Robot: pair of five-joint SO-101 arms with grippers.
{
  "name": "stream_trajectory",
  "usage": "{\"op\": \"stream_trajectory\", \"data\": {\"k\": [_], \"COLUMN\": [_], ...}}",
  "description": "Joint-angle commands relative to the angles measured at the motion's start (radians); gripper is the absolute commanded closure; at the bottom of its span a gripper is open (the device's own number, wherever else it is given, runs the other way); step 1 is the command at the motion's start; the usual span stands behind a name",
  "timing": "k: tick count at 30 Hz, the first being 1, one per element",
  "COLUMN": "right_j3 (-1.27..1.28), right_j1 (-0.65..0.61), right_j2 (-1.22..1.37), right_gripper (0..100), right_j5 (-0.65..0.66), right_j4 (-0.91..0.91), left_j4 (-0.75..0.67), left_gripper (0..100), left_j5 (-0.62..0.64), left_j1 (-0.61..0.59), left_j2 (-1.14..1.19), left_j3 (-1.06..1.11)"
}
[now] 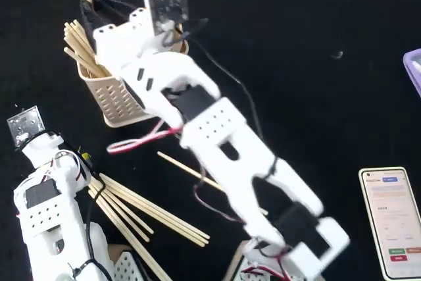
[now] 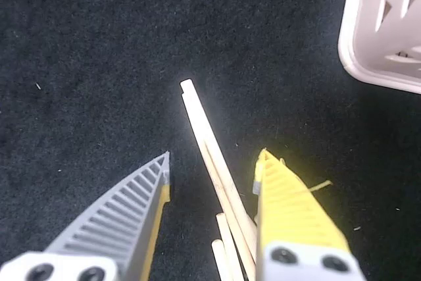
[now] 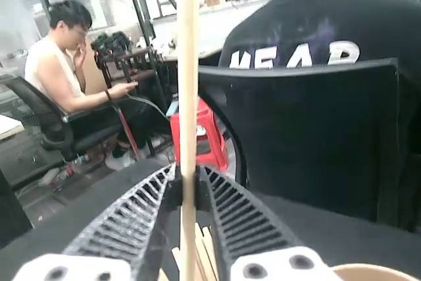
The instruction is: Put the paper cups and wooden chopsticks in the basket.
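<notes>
Pinching chopstick, above basket rim (right tool)

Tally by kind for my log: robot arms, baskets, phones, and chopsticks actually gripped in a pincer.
Arms: 2, the left arm and the right arm
Basket: 1
Phone: 1
Gripped chopstick: 1, in the right pincer
Total: 5
</notes>
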Motion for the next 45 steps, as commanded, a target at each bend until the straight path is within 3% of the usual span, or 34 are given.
{"op": "stream_trajectory", "data": {"k": [1,11,17,26,34,37,45], "right_j3": [-0.117,-0.105,-0.107,-0.09,-0.082,-0.082,-0.012], "right_j1": [0.002,-0.002,-0.005,-0.003,0.002,-0.002,-0.003], "right_j2": [0.085,0.136,0.128,-0.067,-0.335,-0.407,-0.576], "right_gripper": [98.7,97.8,79.5,87.7,88.9,88.9,88.9], "right_j5": [-0.006,-0.005,-0.005,-0.005,-0.002,0.08,0.218], "right_j4": [0.014,0.169,0.279,0.345,0.798,0.944,1.109], "left_j4": [-0.015,-0.015,-0.015,-0.015,-0.015,-0.015,-0.015], "left_gripper": [78,78,78,78,78,78,78], "left_j5": [0.005,0.005,0.005,0.005,0.005,0.005,0.005], "left_j1": [-0.001,-0.001,0.001,0.001,0.001,0.002,0.002], "left_j2": [-0.011,-0.011,-0.011,-0.011,-0.011,-0.011,-0.011], "left_j3": [-0.008,-0.008,-0.01,-0.01,-0.01,-0.01,-0.008]}}
